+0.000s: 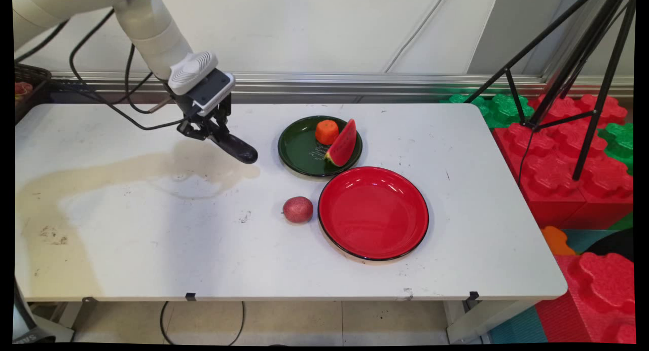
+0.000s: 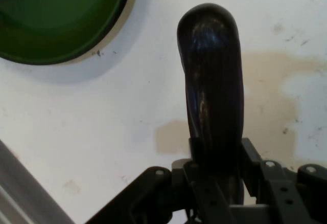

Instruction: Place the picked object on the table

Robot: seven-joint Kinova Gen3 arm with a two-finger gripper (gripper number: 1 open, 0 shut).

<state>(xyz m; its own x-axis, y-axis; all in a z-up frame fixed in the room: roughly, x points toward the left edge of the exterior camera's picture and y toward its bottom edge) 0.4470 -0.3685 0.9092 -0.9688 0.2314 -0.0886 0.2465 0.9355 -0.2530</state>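
My gripper [image 1: 215,130] is shut on a dark, glossy eggplant [image 1: 238,149], which hangs tilted just above the white table [image 1: 152,239], left of the green plate [image 1: 299,153]. In the hand view the eggplant [image 2: 212,81] sticks out from between the fingers [image 2: 196,155], with the green plate's rim [image 2: 66,35] at the upper left. The green plate holds an orange fruit [image 1: 327,131] and a watermelon slice [image 1: 343,144]. In front of it lies an empty red plate [image 1: 373,212], and a small reddish round fruit [image 1: 297,209] rests just left of that plate.
A tan stain [image 1: 101,173] spreads across the table's left half under the gripper. A black tripod [image 1: 573,77] and big red and green foam blocks [image 1: 563,153] stand off the table's right end. A dark basket [image 1: 30,87] sits at the far left.
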